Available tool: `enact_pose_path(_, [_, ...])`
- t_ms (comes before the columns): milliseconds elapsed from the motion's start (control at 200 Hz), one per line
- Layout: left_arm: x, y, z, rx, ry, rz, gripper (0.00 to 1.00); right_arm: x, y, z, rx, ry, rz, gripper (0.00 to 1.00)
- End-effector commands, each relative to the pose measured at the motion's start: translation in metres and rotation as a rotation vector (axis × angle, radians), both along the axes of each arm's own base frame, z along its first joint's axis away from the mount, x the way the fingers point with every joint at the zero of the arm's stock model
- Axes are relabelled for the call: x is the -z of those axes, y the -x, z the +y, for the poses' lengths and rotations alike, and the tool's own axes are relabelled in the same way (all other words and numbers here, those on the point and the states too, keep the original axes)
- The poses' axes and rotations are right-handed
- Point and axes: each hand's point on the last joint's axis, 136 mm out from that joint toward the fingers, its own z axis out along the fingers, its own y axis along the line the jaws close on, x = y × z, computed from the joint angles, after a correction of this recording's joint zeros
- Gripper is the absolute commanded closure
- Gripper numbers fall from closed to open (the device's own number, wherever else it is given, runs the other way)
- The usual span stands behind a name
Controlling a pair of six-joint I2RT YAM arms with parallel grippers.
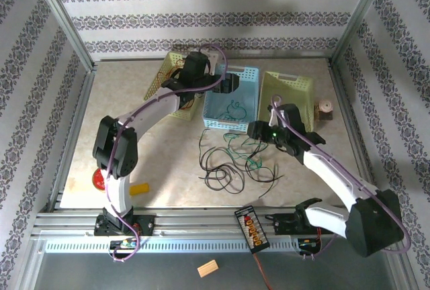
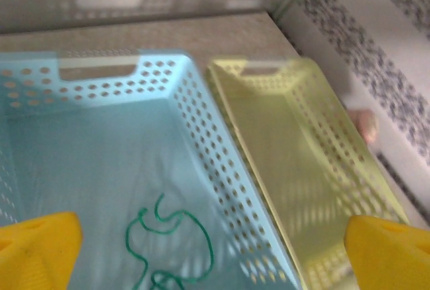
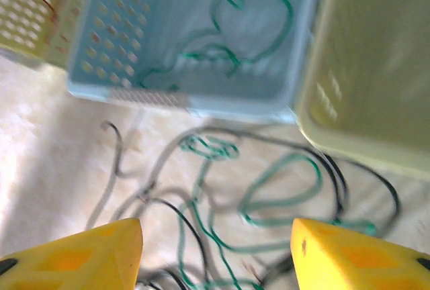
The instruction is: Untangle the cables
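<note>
Since one green cable (image 1: 235,110) already lies in the blue basket (image 1: 225,126), the top view suggests sorting by colour. The left gripper (image 1: 228,83) hovers over that basket, and the right gripper (image 1: 259,131) hangs above the tangled cables (image 1: 228,159) on the table (image 1: 134,95). From the left wrist, its fingers (image 2: 37,246) stand wide apart and empty over the green strand. From the right wrist, the jaws are partly open with nothing held, poised over green and black loops beside the basket's near wall, probably to pick one.
</note>
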Motion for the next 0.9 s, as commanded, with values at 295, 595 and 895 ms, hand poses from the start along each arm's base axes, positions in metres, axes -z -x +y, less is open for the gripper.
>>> enact_pose_path(295, [0.133, 0.192, -0.046, 0.649, -0.479, 0.205, 0.07, 0.087, 0.07, -0.023, -0.004, 0.135, 0.339, 0.48])
enact_pose_path(595, [0.168, 0.191, -0.05, 0.659, -0.55, 0.222, 0.19, 0.097, 0.054, -0.012, -0.037, 0.144, 0.338, 0.75])
enact_pose_path(895, [0.167, 0.182, -0.058, 0.656, -0.541, 0.184, 0.22, 0.054, 0.041, -0.018, -0.017, 0.132, 0.151, 0.94])
